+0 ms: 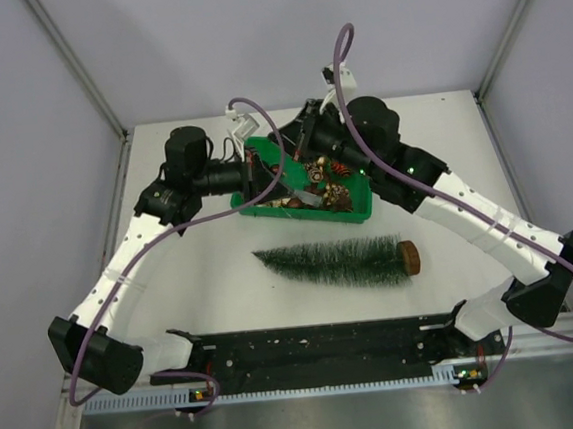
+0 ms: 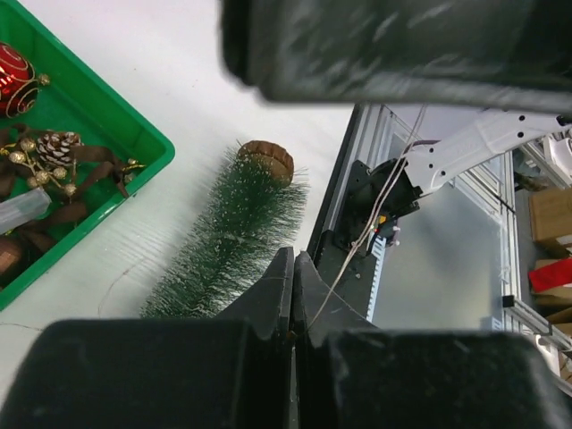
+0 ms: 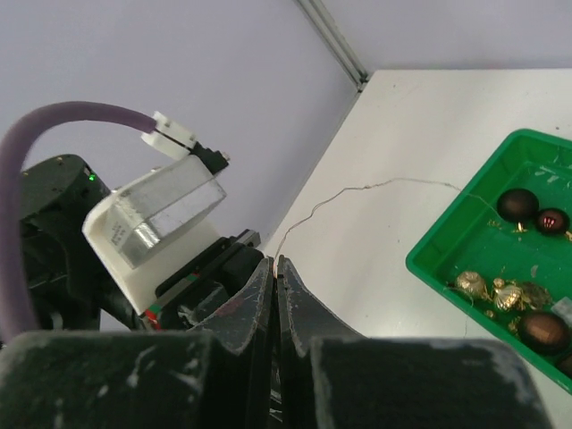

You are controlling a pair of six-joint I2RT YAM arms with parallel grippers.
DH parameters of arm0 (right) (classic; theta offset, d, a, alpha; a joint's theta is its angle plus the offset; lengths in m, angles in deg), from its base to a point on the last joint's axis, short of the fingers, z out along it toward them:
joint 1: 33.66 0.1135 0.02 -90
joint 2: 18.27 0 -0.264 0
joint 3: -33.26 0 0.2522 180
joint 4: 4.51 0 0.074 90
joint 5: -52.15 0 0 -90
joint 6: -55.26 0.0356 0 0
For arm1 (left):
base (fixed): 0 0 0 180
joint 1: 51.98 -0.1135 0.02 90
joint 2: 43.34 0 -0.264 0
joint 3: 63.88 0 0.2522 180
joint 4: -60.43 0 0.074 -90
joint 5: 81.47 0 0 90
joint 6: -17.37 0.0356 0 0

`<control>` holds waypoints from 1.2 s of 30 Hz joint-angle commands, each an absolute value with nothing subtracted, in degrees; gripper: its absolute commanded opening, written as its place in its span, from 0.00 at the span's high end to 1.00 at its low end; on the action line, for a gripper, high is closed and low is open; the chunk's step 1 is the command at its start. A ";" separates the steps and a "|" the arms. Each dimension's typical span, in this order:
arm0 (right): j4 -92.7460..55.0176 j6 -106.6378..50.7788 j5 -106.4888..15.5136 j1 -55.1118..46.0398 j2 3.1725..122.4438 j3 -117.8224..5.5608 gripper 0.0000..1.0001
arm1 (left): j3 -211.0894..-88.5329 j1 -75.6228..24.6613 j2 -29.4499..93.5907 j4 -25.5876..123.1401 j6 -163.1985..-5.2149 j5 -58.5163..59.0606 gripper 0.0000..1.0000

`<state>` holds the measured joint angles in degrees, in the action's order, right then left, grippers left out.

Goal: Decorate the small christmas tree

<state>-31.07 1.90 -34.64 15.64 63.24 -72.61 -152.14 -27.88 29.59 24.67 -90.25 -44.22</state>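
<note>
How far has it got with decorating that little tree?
Barely started.
Done: nothing. The tree lies bare on its side on the table.
In hand: the left gripper and right gripper are shut by the tray, each apparently pinching a thin wire.
Left: dressing the tree. The baubles sit in the tray.
</note>
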 commanded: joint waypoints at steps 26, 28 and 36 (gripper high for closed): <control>-31.28 -17.68 -34.50 8.52 63.10 -57.05 0.15 | -168.69 -29.83 15.73 -10.20 -59.36 -13.10 1.00; -29.88 -19.09 -34.68 8.52 65.30 -56.09 0.14 | -169.83 -29.74 15.46 -9.67 -59.62 -10.55 1.00; -20.03 -23.93 -33.81 8.52 79.53 -55.02 0.14 | -174.14 -29.74 15.64 -9.84 -58.13 -5.10 1.00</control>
